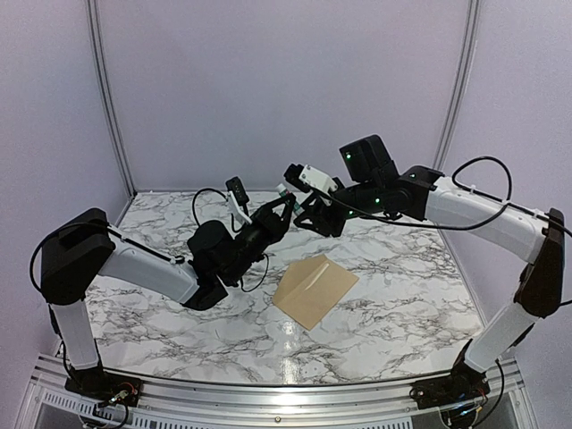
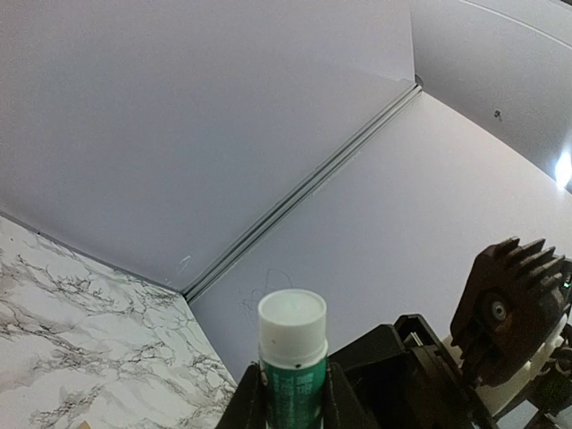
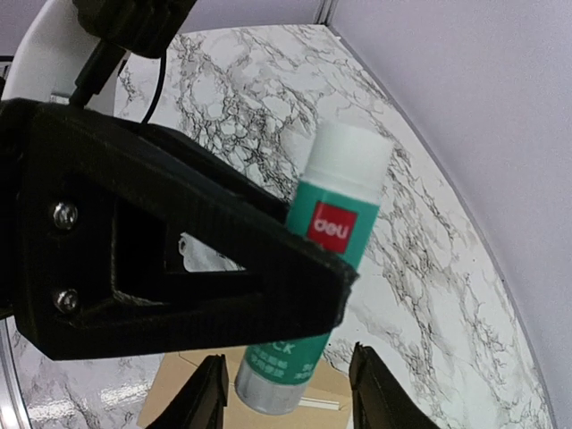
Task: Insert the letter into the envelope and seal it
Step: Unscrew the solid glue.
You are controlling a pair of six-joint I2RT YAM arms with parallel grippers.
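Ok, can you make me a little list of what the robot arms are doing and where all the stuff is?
left gripper: shut on the glue stick, held up in the air
right gripper: open, fingers either side of the stick's bottom end
glue stick: green, white cap on
envelope: flat on the marble table, untouched
letter: in the envelope, white edge showing

The white, grey-veined marble-patterned table carries a flat tan-brown envelope. The envelope lies turned at an angle, just right of the table's middle.
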